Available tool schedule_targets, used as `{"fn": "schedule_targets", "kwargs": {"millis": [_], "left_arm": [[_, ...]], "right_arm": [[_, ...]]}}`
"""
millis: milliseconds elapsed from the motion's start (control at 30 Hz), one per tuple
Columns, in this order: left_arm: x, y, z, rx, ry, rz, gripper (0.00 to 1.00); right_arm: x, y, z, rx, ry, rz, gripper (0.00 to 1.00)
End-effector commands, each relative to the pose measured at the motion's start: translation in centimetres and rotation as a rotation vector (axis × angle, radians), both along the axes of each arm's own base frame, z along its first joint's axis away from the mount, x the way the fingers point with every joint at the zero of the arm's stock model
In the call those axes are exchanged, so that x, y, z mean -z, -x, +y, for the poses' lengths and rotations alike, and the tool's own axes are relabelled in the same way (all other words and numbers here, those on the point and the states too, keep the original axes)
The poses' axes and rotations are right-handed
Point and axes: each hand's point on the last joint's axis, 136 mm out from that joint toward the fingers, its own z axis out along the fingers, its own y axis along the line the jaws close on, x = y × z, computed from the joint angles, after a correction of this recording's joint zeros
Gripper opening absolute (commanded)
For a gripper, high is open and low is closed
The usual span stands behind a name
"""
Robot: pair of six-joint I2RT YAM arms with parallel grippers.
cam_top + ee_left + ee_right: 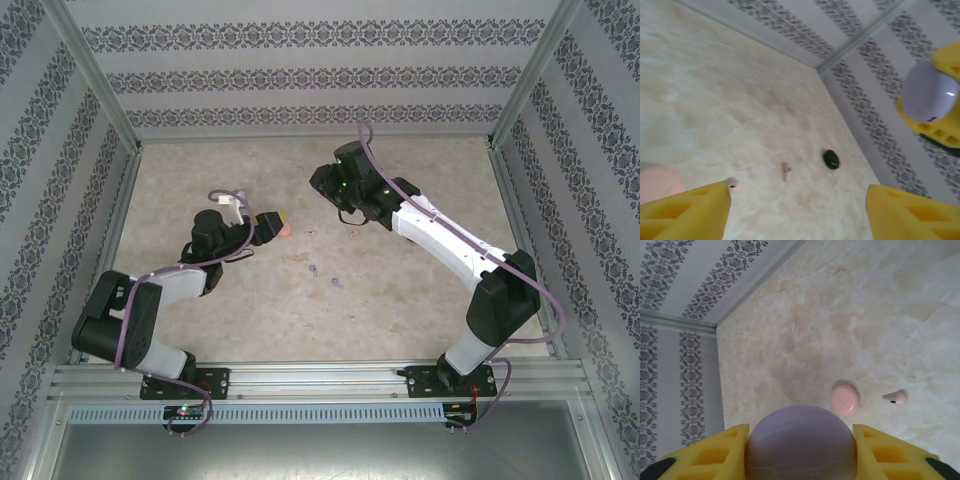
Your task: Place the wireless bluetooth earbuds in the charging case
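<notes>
- My left end effector (799,195) has its yellow fingers (687,210) standing wide apart, with bare bench between them. From the top camera I see it (272,227) reaching toward the middle of the bench (420,290).
- Just off the tip of the finger on the left of the wrist view sits a pink earbud (732,184). Beside that finger, at the lower-left edge, is the round pink case (657,182). Overhead, that case (288,231) lies right at the end effector's tip.
- A second pink earbud (786,171) lies on its side a little farther out, in line with the gap and untouched.
- Beyond it I see a small black rounded object (831,159) on the bench. It is too small for me to say whether it is a case or an earbud.
- My right end effector (801,429) is clamped on the purple case (800,452), with one yellow finger against each flank. The left wrist camera shows that case (929,90) held up off the bench.
- Under it, in the right wrist view, the pink case (845,398) rests on the bench with a pink earbud (895,397) near it, not touching.
- From the top camera, a purple earbud (315,270) and a second purple earbud (336,284) lie close together on the open bench. They are nearer the arm bases and well apart from both end effectors.
- Every earbud I can make out lies loose on the bench, outside the cases.
</notes>
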Motion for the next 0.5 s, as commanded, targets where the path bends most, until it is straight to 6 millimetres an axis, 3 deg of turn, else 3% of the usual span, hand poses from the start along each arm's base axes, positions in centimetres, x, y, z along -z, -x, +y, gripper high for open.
{"fn": "schedule_targets", "kwargs": {"millis": [0,233,467], "left_arm": [[-5.0,-0.1,-2.7,0.117,0.099,-0.177,0.68],[-6.4,-1.0,-4.7,0.211,0.229,-0.202,0.54],[-6.4,-0.9,-7.4,0.294,0.237,-0.202,0.53]], "right_arm": [[-1.4,-0.1,-0.4,0.085,-0.14,-0.007,0.31],[0.0,0.0,-0.8,0.162,-0.22,0.039,0.31],[0.7,-0.4,-0.9,0.197,-0.248,0.055,0.31]]}}
